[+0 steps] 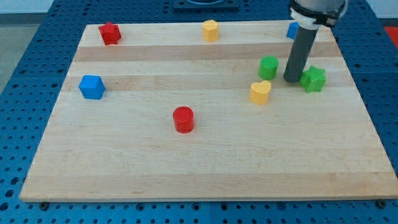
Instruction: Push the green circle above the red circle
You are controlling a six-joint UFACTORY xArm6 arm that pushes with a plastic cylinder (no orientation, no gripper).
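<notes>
**Operator:** Toward the view's right, item one: my tip (292,80), resting on the wooden board (205,168) between the green circle (268,66) on its left and the green star (313,79) on its right. It sits just beside the star, possibly touching; a small gap shows toward the circle.

**Checker:** And the target?

**Operator:** Item two: red circle (183,119), near the board's middle, well apart from the green circle and lower-left of it. The space above it is bare wood.

**Checker:** Other stock?

**Operator:** Yellow heart (260,92), just below the green circle. Red star (110,33), top left. Yellow hexagon-like block (211,30), top centre. Blue cube (91,86), left side. A blue block (291,30) at the top right, mostly hidden behind the rod, shape not readable.

**Checker:** Risks?

**Operator:** My judgement: I'm on the correct side for a leftward push, but the tip looks slightly lower than the circle's centre, so an off-centre contact could send it drifting toward the view's top or let it roll off the rod. A low sweep could catch the yellow heart and drag it along. Pushing too long would carry the circle past the spot above the red one.

**Checker:** Claw state?

**Operator:** None fitted. The arm ends in a plain rod; nothing opens, closes or holds. It only bears against blocks.
</notes>
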